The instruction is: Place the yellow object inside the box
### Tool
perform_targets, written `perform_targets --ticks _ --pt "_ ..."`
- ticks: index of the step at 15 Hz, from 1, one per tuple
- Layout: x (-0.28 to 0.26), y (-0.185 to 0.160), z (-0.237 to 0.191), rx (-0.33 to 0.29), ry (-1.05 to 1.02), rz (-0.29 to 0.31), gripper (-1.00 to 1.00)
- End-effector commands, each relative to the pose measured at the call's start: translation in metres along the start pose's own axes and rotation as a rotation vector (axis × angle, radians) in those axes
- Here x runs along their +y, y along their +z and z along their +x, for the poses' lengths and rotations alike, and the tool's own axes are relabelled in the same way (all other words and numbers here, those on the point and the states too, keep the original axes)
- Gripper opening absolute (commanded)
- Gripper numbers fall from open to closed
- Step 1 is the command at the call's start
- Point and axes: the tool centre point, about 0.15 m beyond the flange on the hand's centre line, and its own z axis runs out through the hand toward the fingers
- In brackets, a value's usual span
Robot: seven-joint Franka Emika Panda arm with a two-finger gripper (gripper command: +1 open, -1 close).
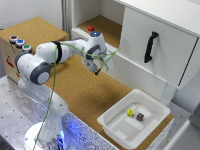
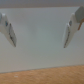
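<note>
Since the yellow object (image 1: pixel 130 113) already lies inside the box (image 1: pixel 112 123), beside a dark block (image 1: pixel 140 116) on the tub's floor, I judge the placing step done and only the pulling clear left to me. The box is the nearest thing in the exterior view, sitting on the cork counter (image 1: pixel 90 95) at its front corner. The yellow object looks like a tiny cube, so I can name no long axis for it; it seems turned a little askew to the box's walls, though it is too small to be sure. Farther back from the box, well apart from it and raised above the counter, hangs my claw (image 1: pixel 101 68). In the wrist view its fingers (image 2: pixel 8 30) stand wide apart with nothing between them. Beyond that, past the box, stands a white cabinet (image 1: pixel 160 40) with a black handle (image 1: pixel 150 46). My next move calls only for keeping away from the box.
</note>
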Motion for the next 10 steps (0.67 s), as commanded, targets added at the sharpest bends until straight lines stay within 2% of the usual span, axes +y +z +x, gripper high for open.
perform_targets --ticks 1,6,10 --pt "-0.102 0.000 0.026 -0.067 -0.173 0.070 1.00" --pt "-0.166 0.004 -0.023 -0.174 -0.197 0.100 1.00" --pt "-0.206 -0.005 -0.070 -0.244 -0.154 0.097 1.00"
